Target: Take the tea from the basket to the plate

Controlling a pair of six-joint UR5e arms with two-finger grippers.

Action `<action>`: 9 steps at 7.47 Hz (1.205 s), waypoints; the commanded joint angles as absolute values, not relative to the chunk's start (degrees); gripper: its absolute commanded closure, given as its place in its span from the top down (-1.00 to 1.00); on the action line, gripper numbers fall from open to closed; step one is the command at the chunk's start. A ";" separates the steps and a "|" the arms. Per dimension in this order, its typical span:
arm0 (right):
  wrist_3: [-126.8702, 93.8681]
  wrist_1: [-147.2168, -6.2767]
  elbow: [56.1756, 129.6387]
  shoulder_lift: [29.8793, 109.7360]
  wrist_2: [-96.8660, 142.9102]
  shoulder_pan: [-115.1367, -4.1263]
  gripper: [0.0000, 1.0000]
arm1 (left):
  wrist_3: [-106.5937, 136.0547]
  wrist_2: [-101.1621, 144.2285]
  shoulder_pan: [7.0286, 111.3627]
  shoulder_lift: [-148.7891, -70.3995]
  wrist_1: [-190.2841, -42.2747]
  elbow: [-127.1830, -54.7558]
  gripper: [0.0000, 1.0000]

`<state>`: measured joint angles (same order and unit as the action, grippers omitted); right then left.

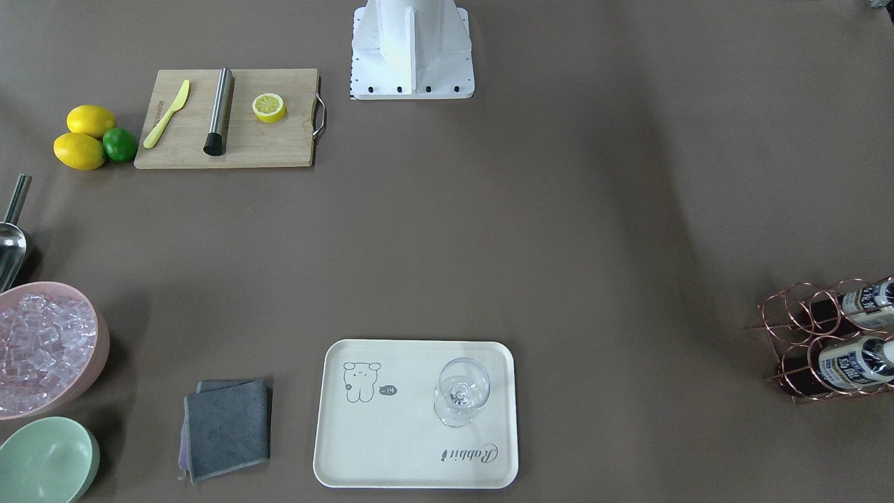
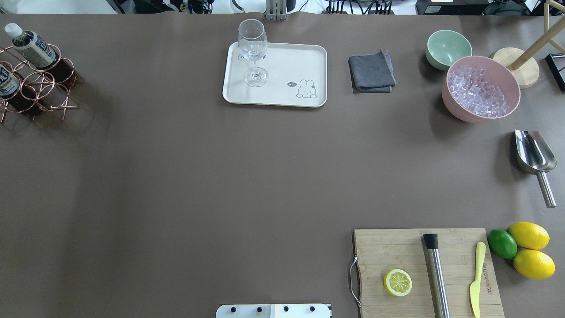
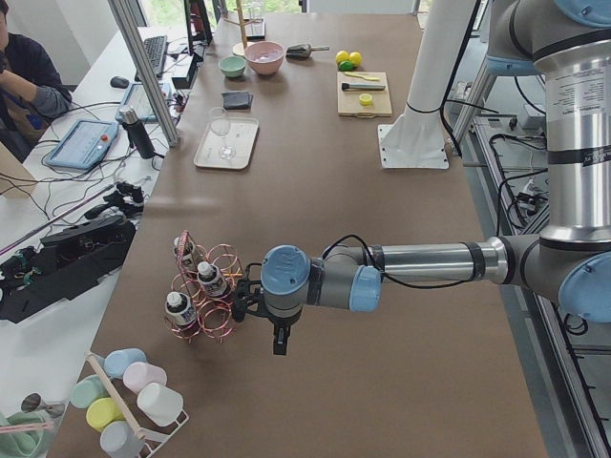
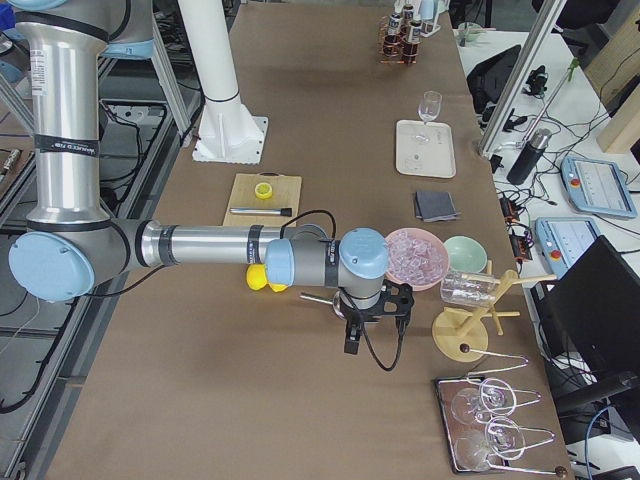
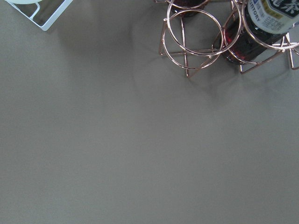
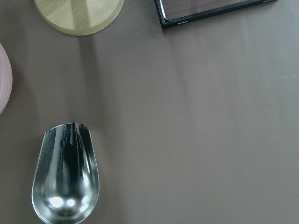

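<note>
Overhead exterior is showing tea (image 2: pixel 27 43) sitting in the copper-wire basket (image 2: pixel 34 76) rings; left tool (image 3: pixel 244 303) and right tool (image 4: pixel 398 300) spread: cannot tell.

Tea (image 2: pixel 30 44) in basket (image 2: pixel 39 80), apparently upright; glass (image 2: pixel 253 49) on plate (image 2: pixel 291 57).

There are three tea bottles (image 3: pixel 188 256) (image 3: pixel 212 282) (image 3: pixel 179 309), one basket (image 3: pixel 229 258), one plate (image 2: pixel 282 62), one glass (image 2: pixel 252 48) on the plate, two bowls (image 2: pixel 448 48) (image 2: pixel 459 112), two lemons (image 2: pixel 529 235) (image 2: pixel 534 264), one lime (image 2: pixel 502 244) and one lemon half (image 2: pixel 397 282).
</note>
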<state>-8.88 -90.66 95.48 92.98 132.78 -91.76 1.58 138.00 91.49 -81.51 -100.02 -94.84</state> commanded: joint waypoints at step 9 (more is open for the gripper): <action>-8.79 -90.35 95.54 92.90 131.04 -91.76 1.00 | 1.58 139.22 91.67 -81.39 -99.76 -94.57 0.96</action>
<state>-8.87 -90.43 95.62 92.90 131.05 -91.76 1.58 139.32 91.69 -81.44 -99.76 -94.70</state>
